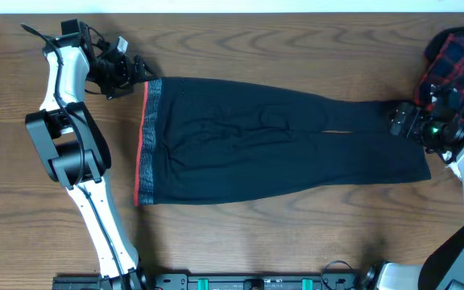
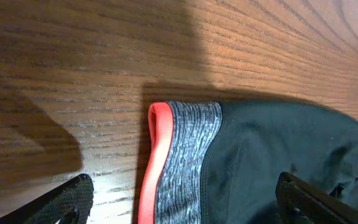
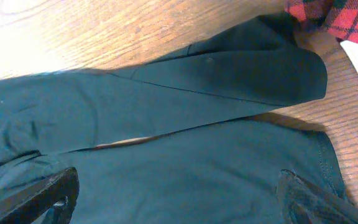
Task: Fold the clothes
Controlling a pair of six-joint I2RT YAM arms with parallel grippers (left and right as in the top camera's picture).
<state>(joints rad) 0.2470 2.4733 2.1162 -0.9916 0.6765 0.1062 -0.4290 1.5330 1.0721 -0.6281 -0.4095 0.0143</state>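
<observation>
Overhead, the left gripper [image 1: 135, 78] sits at the back corner of the waistband [image 1: 147, 141], jaws wide open and holding nothing. The trousers [image 1: 280, 145] lie flat across the table [image 1: 296, 242], legs pointing right. The right gripper [image 1: 401, 121] is over the back leg's end, wide open and empty too. Each should pinch its corner low and catch both layers. Bare wood in front gives room to fold. The plaid cloth [image 1: 457, 56] sits close behind the right gripper.
</observation>
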